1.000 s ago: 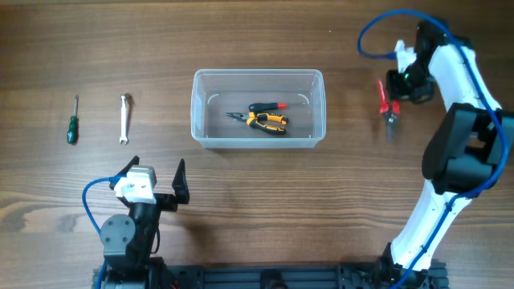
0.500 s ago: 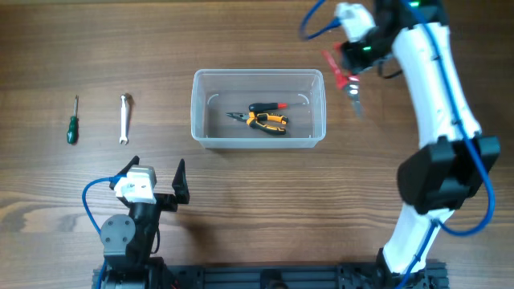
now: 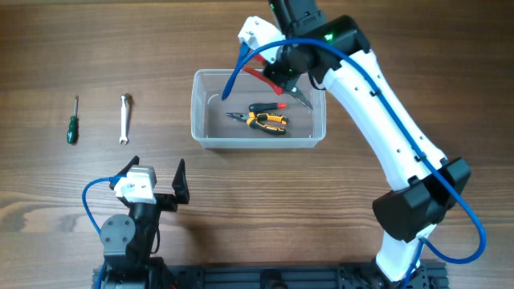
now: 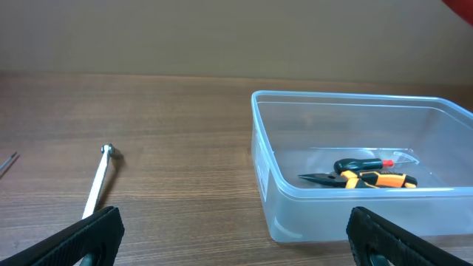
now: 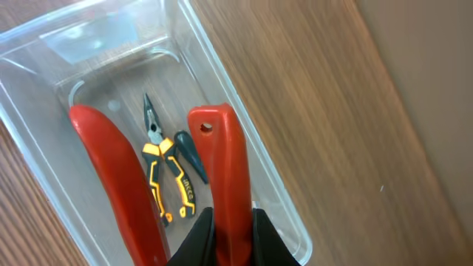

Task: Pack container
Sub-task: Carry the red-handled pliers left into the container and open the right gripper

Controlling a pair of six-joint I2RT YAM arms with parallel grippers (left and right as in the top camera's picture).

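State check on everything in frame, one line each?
container: upright, no lid, two tools inside
yellow pliers: lying in container
black screwdriver: lying in container beside yellow pliers
red pliers: held above container, not yet released
right end effector: shut on red pliers
left end effector: open, empty
green screwdriver: on table, unpacked
wrench: on table, unpacked

In the right end effector, the red pliers are gleaming glossy plastic; beneath, the container is looking smooth, translucent.
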